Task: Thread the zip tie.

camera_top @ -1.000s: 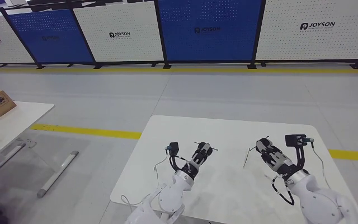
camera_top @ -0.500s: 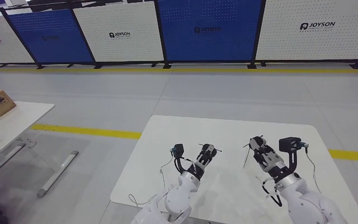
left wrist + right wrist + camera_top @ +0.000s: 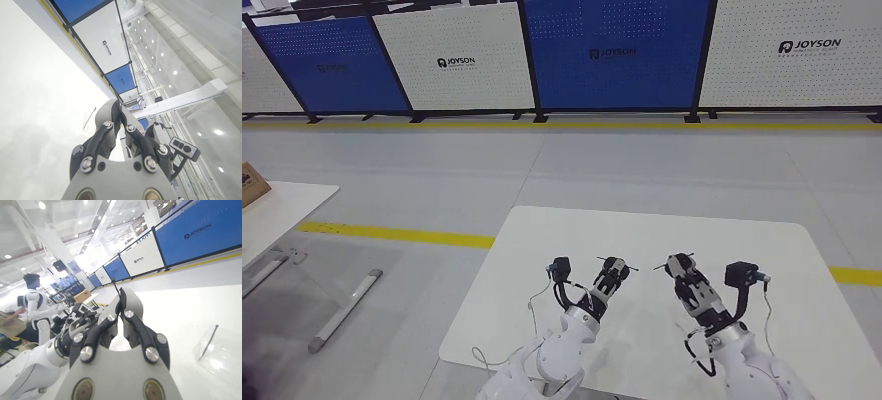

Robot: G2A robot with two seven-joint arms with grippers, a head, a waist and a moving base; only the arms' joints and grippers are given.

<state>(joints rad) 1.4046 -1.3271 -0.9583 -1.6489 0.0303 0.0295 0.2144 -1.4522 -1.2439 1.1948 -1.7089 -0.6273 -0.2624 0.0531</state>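
Observation:
Over the white table (image 3: 572, 230) my left gripper (image 3: 614, 264) is shut on a thin black zip tie (image 3: 630, 267) held crosswise, its ends sticking out on both sides of the fingertips. My right gripper (image 3: 677, 262) hovers close to the right of it. In the right wrist view the right gripper (image 3: 121, 294) is shut on a second black zip tie (image 3: 115, 285), whose square head points up past the pads. In the left wrist view the left gripper (image 3: 120, 108) has its pads pressed together. The right arm's gripper (image 3: 160, 130) shows behind it.
A loose black zip tie (image 3: 208, 342) lies on a clear plastic bag (image 3: 213, 353) on the table, beside the right gripper; the same loose tie (image 3: 89, 118) appears beyond the left gripper. Bare tabletop stretches toward the far edge.
The right arm has moved left, bringing its held zip tie close to the left gripper. The left arm shifted slightly at first, then stayed put. Both stay shut.

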